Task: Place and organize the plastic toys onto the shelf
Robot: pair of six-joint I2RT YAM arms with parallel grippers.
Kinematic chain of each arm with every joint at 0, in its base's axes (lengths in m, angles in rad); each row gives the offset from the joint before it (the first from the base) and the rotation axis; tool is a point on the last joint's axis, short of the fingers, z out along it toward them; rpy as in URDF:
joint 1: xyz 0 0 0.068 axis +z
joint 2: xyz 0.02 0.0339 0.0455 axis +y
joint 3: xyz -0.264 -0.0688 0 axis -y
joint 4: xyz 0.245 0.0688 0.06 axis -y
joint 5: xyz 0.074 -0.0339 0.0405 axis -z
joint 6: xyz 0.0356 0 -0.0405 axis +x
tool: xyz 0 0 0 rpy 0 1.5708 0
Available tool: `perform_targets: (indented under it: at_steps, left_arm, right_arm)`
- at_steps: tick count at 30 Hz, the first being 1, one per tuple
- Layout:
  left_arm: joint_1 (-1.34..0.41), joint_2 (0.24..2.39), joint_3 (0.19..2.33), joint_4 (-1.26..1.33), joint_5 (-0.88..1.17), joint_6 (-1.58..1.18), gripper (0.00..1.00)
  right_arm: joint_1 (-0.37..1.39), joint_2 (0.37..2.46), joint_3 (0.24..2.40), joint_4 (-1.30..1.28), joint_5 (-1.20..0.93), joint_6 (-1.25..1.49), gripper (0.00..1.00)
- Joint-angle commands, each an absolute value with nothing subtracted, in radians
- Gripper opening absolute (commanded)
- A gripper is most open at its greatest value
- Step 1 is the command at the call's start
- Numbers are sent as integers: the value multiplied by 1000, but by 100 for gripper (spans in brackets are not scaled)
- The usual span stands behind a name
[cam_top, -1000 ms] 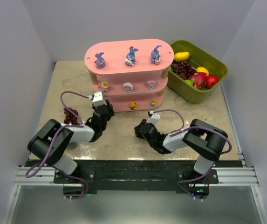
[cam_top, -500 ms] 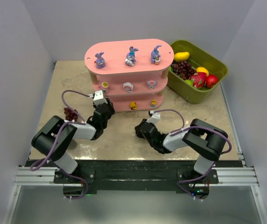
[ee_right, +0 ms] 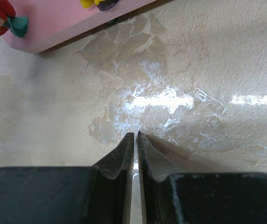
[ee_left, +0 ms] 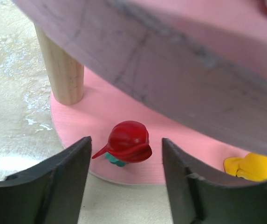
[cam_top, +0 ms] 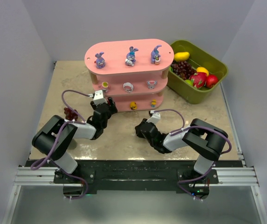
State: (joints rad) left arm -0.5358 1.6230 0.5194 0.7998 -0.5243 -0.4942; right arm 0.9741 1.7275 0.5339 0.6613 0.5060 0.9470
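So the left fingers sit spread either side of the red-haired toy, lower centre on the shelf edge, so I'd say it's let go. The right fingers are pinched empty over the bench.

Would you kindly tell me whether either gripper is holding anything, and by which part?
Nothing is held. The left gripper is open, its fingers flanking but clear of the red plastic figurine; the right gripper is shut, empty.

Low shelf board over red toy; post left, yellow toy right.
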Motion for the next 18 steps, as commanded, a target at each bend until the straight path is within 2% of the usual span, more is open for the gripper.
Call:
perform_targets:
  at_steps: [1,5,8,14,18]
  left_arm:
    - [-528,1589,515,859,-541,-469,77]
    - [-528,1580,511,859,-548,-474,87]
    - [-526,1560,500,853,-548,-483,90]
    - [-529,1429,442,775,-574,-553,93]
    - [-531,1318,403,674,-595,-586,93]
  right_arm:
    - [966,1747,506,621,522,930,13]
    - [966,1738,502,620,526,925,13]
    - [966,1727,497,618,531,927,13]
    - [966,1697,477,624,532,945,15]
    - [966,1648,479,598,531,942,22]
